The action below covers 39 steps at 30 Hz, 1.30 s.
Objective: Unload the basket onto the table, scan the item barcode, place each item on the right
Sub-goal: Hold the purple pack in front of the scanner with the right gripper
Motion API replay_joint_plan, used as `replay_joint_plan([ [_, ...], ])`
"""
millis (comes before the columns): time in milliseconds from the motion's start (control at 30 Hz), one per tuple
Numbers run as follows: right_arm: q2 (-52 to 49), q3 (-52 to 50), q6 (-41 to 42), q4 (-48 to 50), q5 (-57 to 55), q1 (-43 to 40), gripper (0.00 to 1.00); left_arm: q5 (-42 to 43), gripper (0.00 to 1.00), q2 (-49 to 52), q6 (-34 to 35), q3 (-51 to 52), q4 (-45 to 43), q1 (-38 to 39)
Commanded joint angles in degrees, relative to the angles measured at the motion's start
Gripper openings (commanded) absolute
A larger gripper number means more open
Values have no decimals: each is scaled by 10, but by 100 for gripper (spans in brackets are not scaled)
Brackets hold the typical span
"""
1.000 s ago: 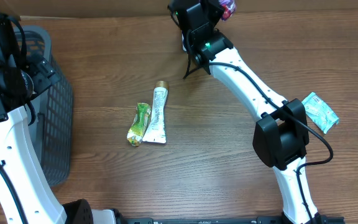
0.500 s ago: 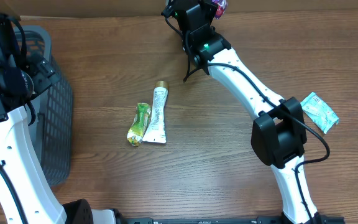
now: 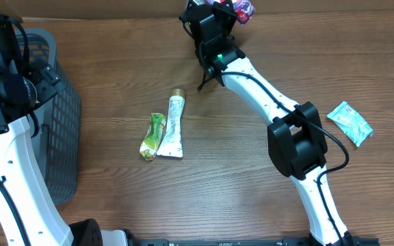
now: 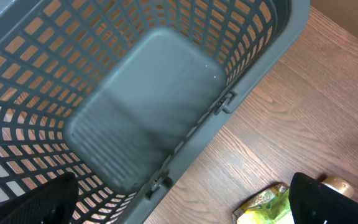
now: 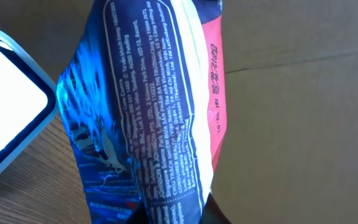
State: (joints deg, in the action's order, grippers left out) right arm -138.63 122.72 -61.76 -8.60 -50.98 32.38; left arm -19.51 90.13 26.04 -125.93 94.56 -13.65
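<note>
Right arm: reaches to the far edge of the table [image 3: 115,61]. The right claw [image 3: 230,9] is closed on a blue and red snack packet [image 5: 148,106], which hangs upright in the grip, clear of the table.

Wrist view: a panel of fine white print and a stamped code on the red strip face the camera. No barcode is visible on this face. A white-faced device with a dark rim [image 5: 5,118], judged to be the scanner, sits just beside the packet at the far edge.

Left arm: the left claw [image 4: 188,202] hangs wide open, holding nothing, over the grey basket [image 4: 142,112] at the left edge. No items show in the part of the basket that is in view.

Other goods: a green pouch [image 3: 153,135] and a white tube [image 3: 173,126] lie touching near the table's middle. A teal packet [image 3: 351,123] lies near the right edge.

Assessment: pick-up is done and the packet is brought to the scanner. The scan itself cannot be confirmed. In my judgement, the barcode face must be turned toward the device. Three further items lie unhandled.
</note>
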Motion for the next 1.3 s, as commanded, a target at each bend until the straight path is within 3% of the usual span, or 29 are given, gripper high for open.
replay_joint_plan([
  [0,1,13,3,7,-27,11,4,0,99,2,10,2,-1,-2],
  [700,1,13,1,-3,-73,16,4,1,99,2,10,2,-1,-2],
  [867,10,13,3,-49,-68,26,4,0,100,2,10,2,-1,-2],
  [1267,142,13,254,-273,128,62,4,1,99,2,10,2,-1,-2],
])
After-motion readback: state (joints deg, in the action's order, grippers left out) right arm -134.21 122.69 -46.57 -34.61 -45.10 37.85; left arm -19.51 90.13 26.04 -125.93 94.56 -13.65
